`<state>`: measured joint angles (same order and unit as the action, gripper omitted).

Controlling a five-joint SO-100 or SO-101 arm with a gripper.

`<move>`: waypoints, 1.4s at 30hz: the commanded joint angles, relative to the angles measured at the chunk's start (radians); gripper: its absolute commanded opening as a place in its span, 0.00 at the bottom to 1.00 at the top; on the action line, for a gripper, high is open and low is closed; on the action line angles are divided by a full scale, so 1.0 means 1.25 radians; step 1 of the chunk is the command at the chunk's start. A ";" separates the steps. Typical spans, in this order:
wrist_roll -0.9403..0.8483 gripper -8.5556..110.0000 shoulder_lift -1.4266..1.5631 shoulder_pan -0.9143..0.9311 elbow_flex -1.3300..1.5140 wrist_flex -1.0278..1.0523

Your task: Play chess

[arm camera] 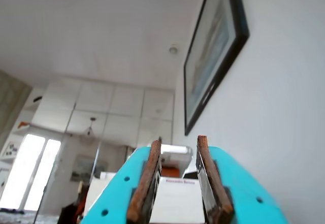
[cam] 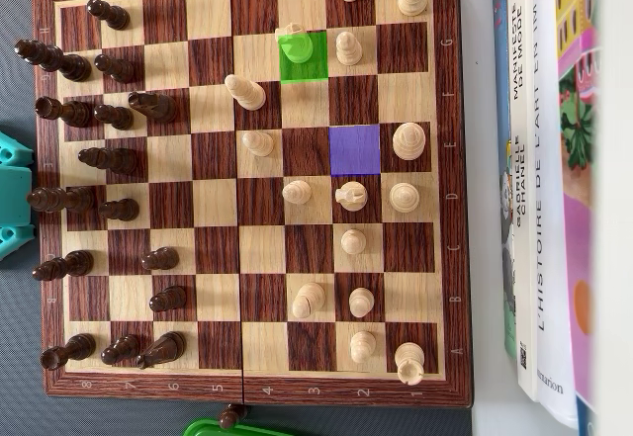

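Hand: two teal fingers with rusty-brown pads fill the bottom of the wrist view (arm camera: 177, 183). They stand apart with nothing between them.
Where the hand looks: up at a white ceiling and a framed picture (arm camera: 213, 51) on the wall, not down at the game.
Hand from above: only a bit of teal arm (cam: 12, 194) peeks in at the left edge of the overhead view, beside the dark side of the board.
Chessboard: a wooden board (cam: 247, 389) lies flat on the counter, with books (cam: 544, 189) lined up along its right side.
Green square: a green patch (cam: 303, 56) sits near the top of the board, and a pale knight (cam: 293, 35) stands at its top left corner, tinted green.
Purple square: a purple patch (cam: 354, 149) lies lower and one column to the right of the green one. No piece stands on it.
Likely move: I think the green knight should go to the purple square.
Which way to reach: the knight is far from the arm, across the board to the right and toward the top in the overhead view.
How the knight stands: upright, so the hand would need to come down from above.
Watch out: other pale pieces (cam: 348, 48) stand just beside it.
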<state>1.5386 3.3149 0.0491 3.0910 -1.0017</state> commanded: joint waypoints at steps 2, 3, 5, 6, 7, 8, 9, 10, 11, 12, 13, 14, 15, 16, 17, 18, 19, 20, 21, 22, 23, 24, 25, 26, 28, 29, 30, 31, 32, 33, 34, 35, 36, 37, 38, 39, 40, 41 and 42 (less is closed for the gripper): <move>0.005 0.17 0.006 0.000 0.012 -0.120; 0.004 0.17 0.006 0.000 0.021 -0.148; 0.000 0.17 0.006 0.000 0.033 -0.198; 0.000 0.17 0.006 0.000 0.036 -0.215; 0.000 0.17 0.006 0.000 0.036 -0.231; 0.001 0.17 0.006 0.000 0.038 -0.245; 0.001 0.17 0.006 0.000 0.039 -0.259; 0.002 0.17 0.006 0.000 0.039 -0.274; 0.002 0.17 0.006 0.000 0.039 -0.290; 0.001 0.17 0.006 0.000 0.040 -0.304; 0.000 0.17 0.006 0.000 0.042 -0.320; 0.002 0.17 0.006 0.000 0.049 -0.336; 0.001 0.17 0.006 0.000 0.055 -0.356; -0.001 0.17 0.006 0.000 0.055 -0.373; -0.002 0.17 0.006 0.000 0.055 -0.387; -0.002 0.17 0.006 0.000 0.055 -0.398; -0.004 0.17 0.006 0.000 0.055 -0.407; -0.004 0.17 0.006 0.000 0.055 -0.418; -0.004 0.17 0.006 0.000 0.055 -0.431; -0.004 0.17 0.006 0.000 0.055 -0.444; -0.004 0.17 0.006 0.000 0.055 -0.458; -0.004 0.17 0.006 0.000 0.055 -0.470; -0.004 0.17 0.006 0.001 0.055 -0.482; -0.004 0.17 0.006 0.001 0.055 -0.493; -0.004 0.17 0.006 0.001 0.055 -0.515; -0.004 0.17 0.006 0.002 0.055 -0.526; -0.004 0.17 0.006 0.002 0.055 -0.539; -0.004 0.17 0.006 0.002 0.055 -0.551; -0.004 0.17 0.006 0.004 0.055 -0.565; -0.004 0.17 0.006 0.004 0.055 -0.577; -0.004 0.17 0.006 0.005 0.055 -0.590; -0.004 0.17 0.006 0.005 0.055 -0.603; -0.004 0.17 0.006 0.006 0.055 -0.614; -0.004 0.17 0.006 0.006 0.055 -0.626; -0.004 0.17 0.006 0.006 0.055 -0.638; -0.004 0.17 0.006 0.006 0.055 -0.642; -0.004 0.17 0.006 0.004 0.055 -0.642; -0.001 0.17 0.006 0.002 0.055 -0.642; -0.001 0.17 0.006 0.002 0.055 -0.642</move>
<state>1.5386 3.3287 0.0598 3.1401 -1.7994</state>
